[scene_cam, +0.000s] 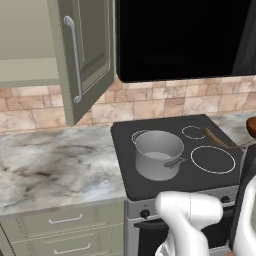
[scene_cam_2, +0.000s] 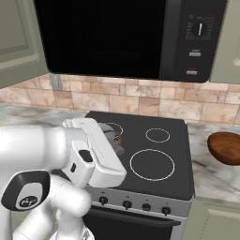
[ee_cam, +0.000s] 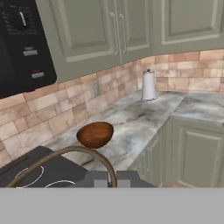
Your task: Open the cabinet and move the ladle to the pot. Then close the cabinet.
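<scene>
While carrying the ladle (ee_cam: 65, 152) across the stove (scene_cam: 125, 136), bring it from 3 o'clock of the pot (scene_cam: 157, 152) toward 9, level and slow, so as not to clip the rim or the short side handle pointing to 4 o'clock. Lower only once over the pale inside, then let go; probably mid-task, with the closing left to do. Best to steer wide of the wooden bowl (ee_cam: 95, 134) sitting on the counter (scene_cam: 50, 165) just past the stove's 3 o'clock edge. Gripper (ee_cam: 112, 180): drawn almost fully together, pinched on the ladle's thin curved handle, arcing up from between the tips toward 10 o'clock in the hand view. Cabinet (scene_cam: 85, 60): door swung open at 10 o'clock in the left base view, above the counter.
</scene>
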Tool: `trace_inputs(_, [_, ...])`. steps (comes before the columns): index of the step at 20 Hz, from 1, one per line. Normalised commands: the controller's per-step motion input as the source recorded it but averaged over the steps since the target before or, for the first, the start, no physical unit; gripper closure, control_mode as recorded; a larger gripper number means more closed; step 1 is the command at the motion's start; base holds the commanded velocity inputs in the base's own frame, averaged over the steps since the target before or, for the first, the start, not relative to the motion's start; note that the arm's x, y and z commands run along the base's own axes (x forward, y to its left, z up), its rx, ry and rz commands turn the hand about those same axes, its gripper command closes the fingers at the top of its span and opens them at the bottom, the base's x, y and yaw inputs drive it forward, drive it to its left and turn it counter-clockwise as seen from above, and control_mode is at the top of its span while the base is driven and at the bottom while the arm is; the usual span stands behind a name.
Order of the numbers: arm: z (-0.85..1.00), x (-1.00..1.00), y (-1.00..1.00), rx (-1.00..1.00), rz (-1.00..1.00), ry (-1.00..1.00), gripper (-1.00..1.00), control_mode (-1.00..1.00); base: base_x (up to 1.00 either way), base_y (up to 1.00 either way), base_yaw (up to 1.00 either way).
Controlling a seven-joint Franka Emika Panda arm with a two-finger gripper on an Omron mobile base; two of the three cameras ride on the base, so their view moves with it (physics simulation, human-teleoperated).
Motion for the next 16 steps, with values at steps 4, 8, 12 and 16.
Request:
trace_inputs(4, [0.04, 0.55, 0.42, 0.0, 0.1, 0.0, 1.0, -1.0, 0.0, 0.0, 0.0])
trace_inputs(8, [0.0, 0.66, 0.22, -0.02, 0.08, 0.0, 1.0, -1.0, 0.0, 0.0, 0.0])
trace_inputs(12, [0.0, 0.62, 0.05, -0.05, 0.04, 0.0, 1.0, -1.0, 0.0, 0.0, 0.0])
trace_inputs(16, [-0.07, 0.56, 0.07, -0.07, 0.03, 0.0, 1.0, -1.0, 0.0, 0.0, 0.0])
